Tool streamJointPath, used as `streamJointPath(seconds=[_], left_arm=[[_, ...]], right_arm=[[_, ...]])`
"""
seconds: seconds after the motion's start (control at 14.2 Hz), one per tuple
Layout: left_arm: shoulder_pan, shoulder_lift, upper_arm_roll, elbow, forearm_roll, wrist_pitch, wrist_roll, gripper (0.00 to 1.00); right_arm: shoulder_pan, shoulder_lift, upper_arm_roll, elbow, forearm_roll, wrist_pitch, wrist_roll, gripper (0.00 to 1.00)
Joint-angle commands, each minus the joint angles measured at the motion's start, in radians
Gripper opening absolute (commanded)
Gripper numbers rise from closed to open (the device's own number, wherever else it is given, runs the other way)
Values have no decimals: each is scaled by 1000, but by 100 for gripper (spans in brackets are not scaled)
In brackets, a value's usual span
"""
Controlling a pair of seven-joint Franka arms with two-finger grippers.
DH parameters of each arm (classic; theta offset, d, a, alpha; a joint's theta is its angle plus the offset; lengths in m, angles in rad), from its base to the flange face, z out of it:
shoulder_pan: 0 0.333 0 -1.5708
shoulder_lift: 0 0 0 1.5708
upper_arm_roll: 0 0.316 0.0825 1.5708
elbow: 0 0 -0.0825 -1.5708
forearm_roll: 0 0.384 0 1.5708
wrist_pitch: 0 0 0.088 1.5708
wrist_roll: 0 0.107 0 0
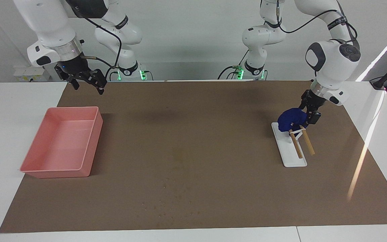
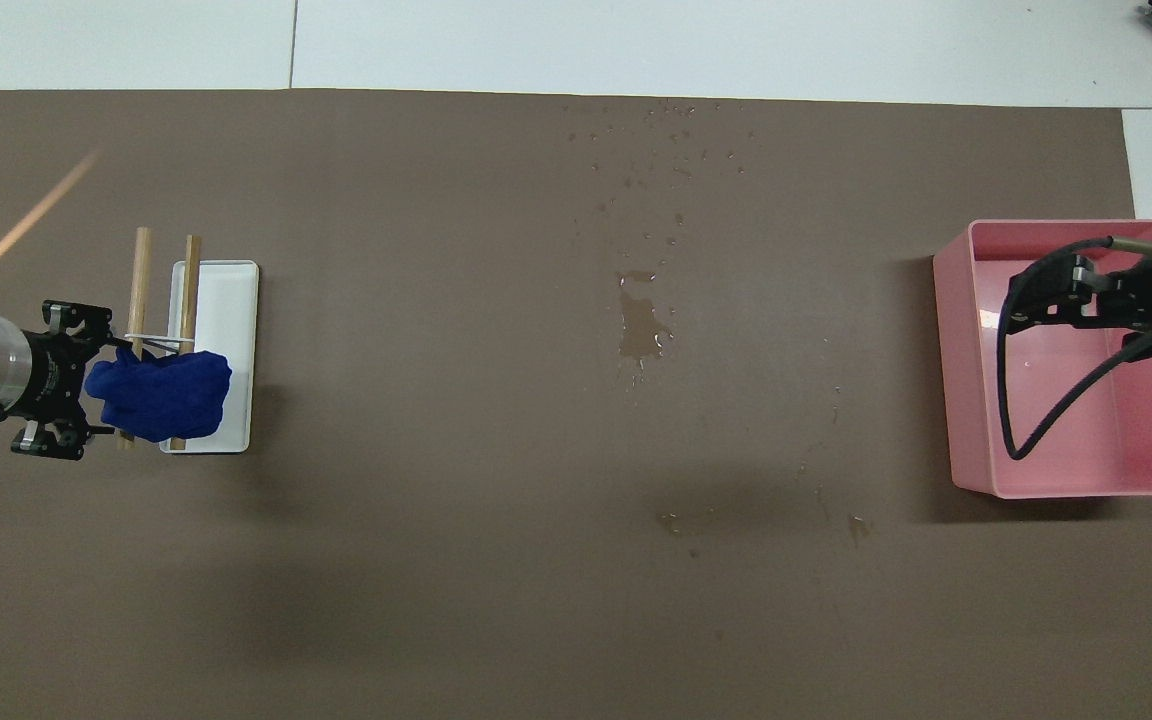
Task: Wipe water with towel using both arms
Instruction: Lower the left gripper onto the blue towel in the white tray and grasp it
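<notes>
My left gripper (image 1: 309, 114), jaws spread and not yet gripping, meets the soft, light towel (image 1: 292, 119); I'd pinch its bunched top.

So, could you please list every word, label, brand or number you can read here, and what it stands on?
No text reads in either view.
Small dark marks on the arm bases: too small to read.
The towel, its white stand and the pink tray bear no lettering.

Bright even light, soft shadows, sharp
</notes>
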Motion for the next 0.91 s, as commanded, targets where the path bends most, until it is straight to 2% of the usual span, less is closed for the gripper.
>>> streamJointPath(seconds=[0.0,0.07,0.28,0.49,0.84], left_arm=[[-7,-3,-1,-14,-4,24,-19,62],[-8,-1,-3,-14,-4,21,-18,43],[-8,-1,-1,-13,-4,10,-12,0],[-8,5,-3,16,-4,-24,-15,0],[-22,51,-5,143,-11,-168,-35,0]], right_arm=[[-14,-8,7,-14,5,12,-13,100],[-14,-8,7,-14,5,10,-13,100],[-14,-8,7,-14,5,12,-13,100],[-14,-8,7,-14,5,10,-13,100],[-14,-8,7,-14,5,6,-14,100]])
